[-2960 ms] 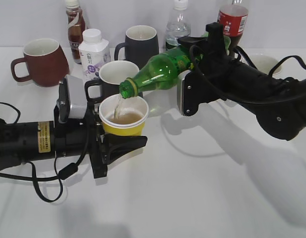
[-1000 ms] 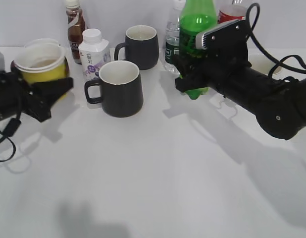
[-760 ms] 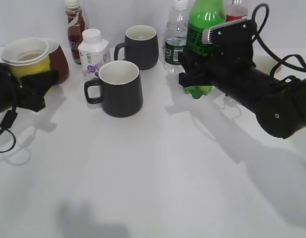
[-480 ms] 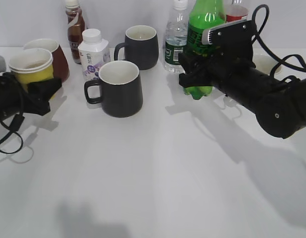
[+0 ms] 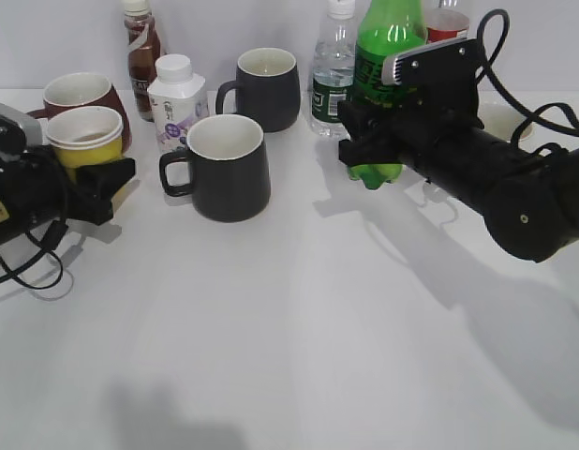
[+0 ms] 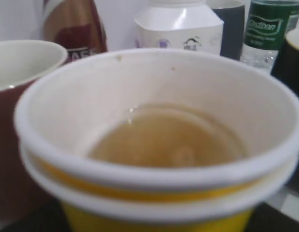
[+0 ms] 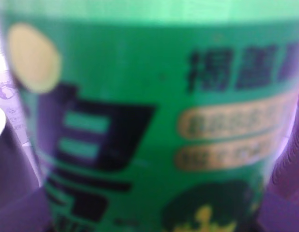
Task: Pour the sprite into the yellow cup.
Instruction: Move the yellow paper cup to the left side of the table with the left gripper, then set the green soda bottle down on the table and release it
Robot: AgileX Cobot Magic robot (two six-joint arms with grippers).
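The yellow cup (image 5: 85,141) is at the far left, upright, just in front of a brown-red mug. My left gripper (image 5: 95,172) is shut on its lower part. In the left wrist view the cup (image 6: 159,193) fills the frame and holds a shallow pool of pale liquid. The sprite (image 5: 387,52) stands upright at the back right, its cap out of frame. My right gripper (image 5: 372,131) is shut on its labelled middle, and its base sits low near the table. In the right wrist view the green label (image 7: 149,121) fills the frame and hides the jaws.
A brown-red mug (image 5: 76,94) stands behind the cup. Two dark mugs (image 5: 229,169) (image 5: 268,89), a white carton bottle (image 5: 177,98) and a brown bottle (image 5: 142,47) stand at the back. A water bottle (image 5: 334,66), a cola bottle (image 5: 444,23) and a white bowl (image 5: 500,117) surround the sprite.
The sprite has gone from tilted and pouring to upright at the back right. The left gripper carried the cup to the far left, then lowered it and shifted slightly right.
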